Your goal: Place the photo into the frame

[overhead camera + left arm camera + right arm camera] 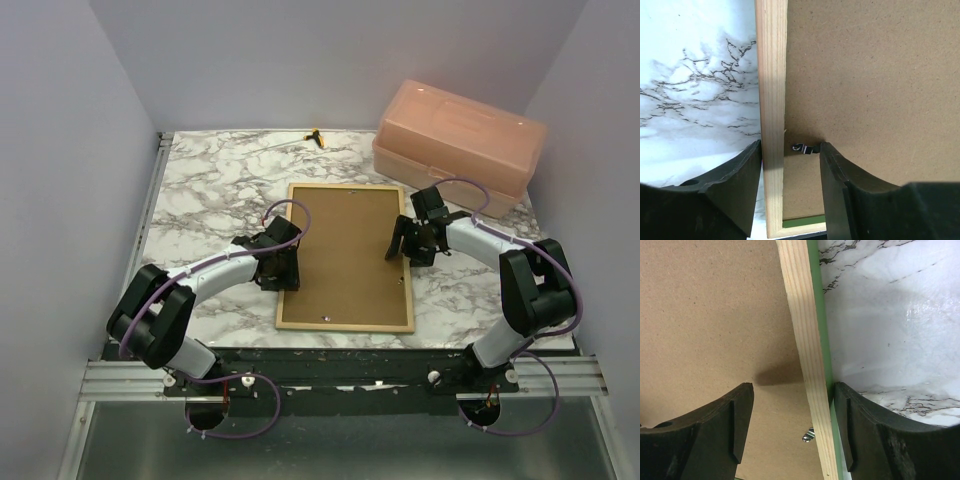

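The frame (pixel 345 327) lies face down in the middle of the table, its bare-wood back up, with a brown hardboard backing panel (pixel 345 250) set inside it. The photo is hidden. My left gripper (pixel 285 270) is open and straddles the left rail (pixel 771 90). Its left finger is at the rail's outer side and its right finger touches a small metal tab (pixel 804 148) on the backing. My right gripper (pixel 400 245) is open astride the right rail (pixel 802 330), its outer finger against the green edge (pixel 817 300). Its inner finger hangs over the backing (pixel 710 315).
A translucent pink lidded box (pixel 460 140) stands at the back right, close behind the right arm. A small yellow and black object (pixel 317 136) lies at the table's far edge. Another metal tab (pixel 808 435) sits by the right rail. Grey walls enclose the marble table (pixel 210 190).
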`<action>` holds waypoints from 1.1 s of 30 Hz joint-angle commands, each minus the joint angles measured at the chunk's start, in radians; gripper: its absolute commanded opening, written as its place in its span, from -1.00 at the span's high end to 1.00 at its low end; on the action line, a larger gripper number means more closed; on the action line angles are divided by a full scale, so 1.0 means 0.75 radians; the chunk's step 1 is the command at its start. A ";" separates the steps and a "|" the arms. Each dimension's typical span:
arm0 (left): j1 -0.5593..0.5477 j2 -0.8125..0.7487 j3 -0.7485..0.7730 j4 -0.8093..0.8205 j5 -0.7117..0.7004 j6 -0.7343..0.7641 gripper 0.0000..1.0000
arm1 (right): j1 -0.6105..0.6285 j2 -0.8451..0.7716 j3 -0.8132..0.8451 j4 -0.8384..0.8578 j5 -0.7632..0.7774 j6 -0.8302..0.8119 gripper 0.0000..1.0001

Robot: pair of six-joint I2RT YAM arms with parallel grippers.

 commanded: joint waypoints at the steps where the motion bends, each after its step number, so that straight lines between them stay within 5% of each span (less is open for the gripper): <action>1: 0.000 0.006 -0.018 -0.110 -0.141 0.010 0.62 | 0.006 0.030 -0.037 0.025 -0.054 0.012 -0.42; 11: 0.002 -0.079 -0.034 -0.133 -0.104 0.007 0.65 | 0.005 0.020 -0.049 0.021 -0.048 0.007 -0.42; 20: 0.002 -0.130 -0.044 -0.150 -0.066 0.020 -0.30 | 0.006 0.008 -0.060 0.019 -0.051 0.003 -0.42; 33: 0.012 -0.188 -0.072 -0.220 -0.111 0.041 -0.11 | 0.006 -0.027 -0.079 0.005 -0.004 0.001 -0.33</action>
